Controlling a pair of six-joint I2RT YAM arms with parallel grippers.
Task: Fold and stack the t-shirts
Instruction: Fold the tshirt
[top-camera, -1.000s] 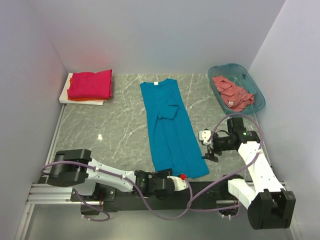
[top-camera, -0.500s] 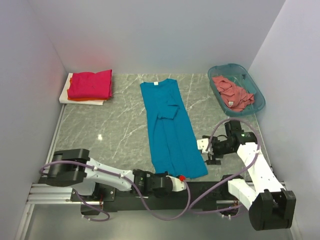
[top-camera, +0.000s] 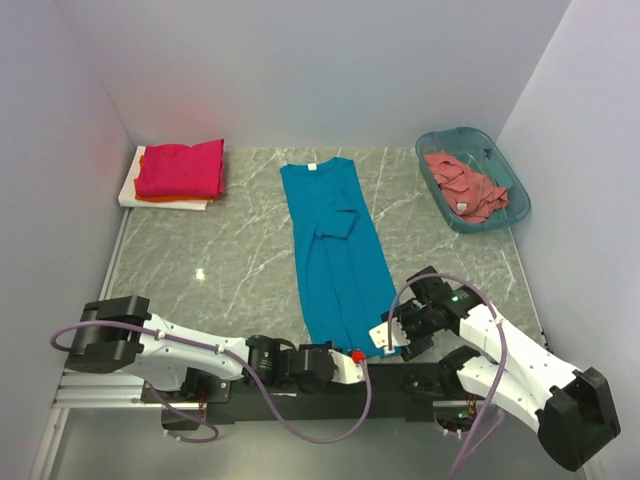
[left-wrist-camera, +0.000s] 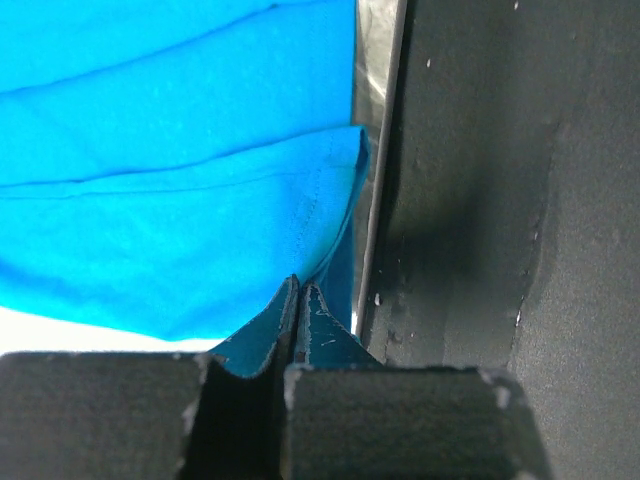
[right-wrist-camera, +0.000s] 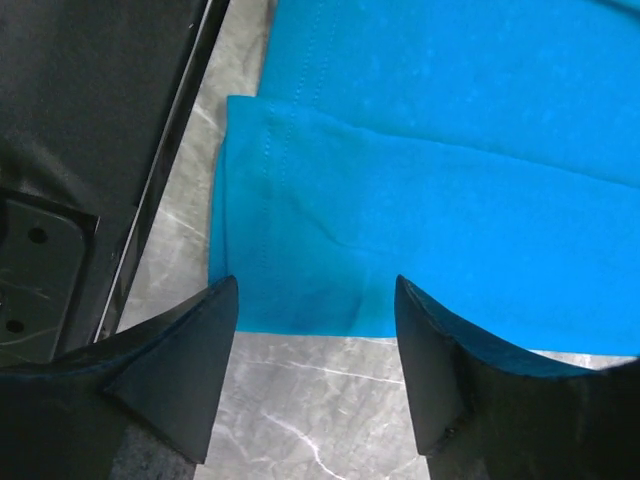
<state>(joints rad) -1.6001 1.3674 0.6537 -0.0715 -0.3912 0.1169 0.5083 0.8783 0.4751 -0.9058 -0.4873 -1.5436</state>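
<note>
A teal-blue t-shirt (top-camera: 335, 260) lies lengthwise mid-table, sleeves folded in, collar far, hem near. My left gripper (top-camera: 352, 360) is at the hem's near edge. In the left wrist view its fingertips (left-wrist-camera: 297, 290) are pressed together on the edge of the blue cloth (left-wrist-camera: 180, 150). My right gripper (top-camera: 388, 338) hangs open at the hem's right corner. Its two fingers (right-wrist-camera: 180, 350) straddle the hem (right-wrist-camera: 300, 290) with marble showing between them. A magenta-red t-shirt (top-camera: 182, 167) lies folded on an orange one (top-camera: 170, 202). A salmon-pink t-shirt (top-camera: 465, 185) is crumpled in the basket.
The teal plastic basket (top-camera: 440, 140) stands at the far right. A white board (top-camera: 128, 190) under the folded stack sits at the far left by the wall. The black mounting rail (top-camera: 400, 378) runs along the near table edge, close to both grippers.
My left gripper has shut on the shirt's hem. The right arm swung toward me and left, down to the hem's right corner, its jaws narrowing slightly.
</note>
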